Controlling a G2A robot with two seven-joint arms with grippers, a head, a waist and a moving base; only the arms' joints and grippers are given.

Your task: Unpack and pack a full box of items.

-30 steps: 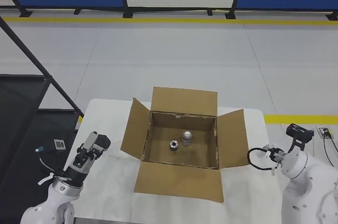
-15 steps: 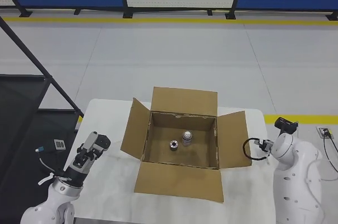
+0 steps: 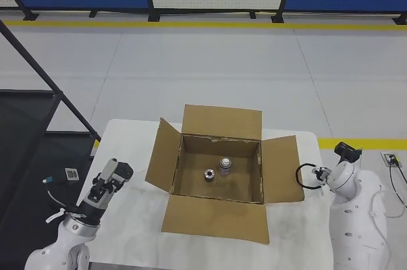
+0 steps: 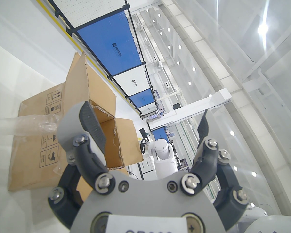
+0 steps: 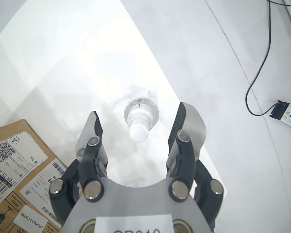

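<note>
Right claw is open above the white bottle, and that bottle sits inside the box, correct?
No. The right claw is open above the white bottle, but the bottle stands on the table beside the box, not inside it; the right wrist view shows this.

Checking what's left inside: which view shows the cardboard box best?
The top view: the whole cardboard box, flaps open, a small bottle and a round metal piece inside. The left wrist view shows one outer side and flaps; the right wrist view, a labelled corner.
</note>
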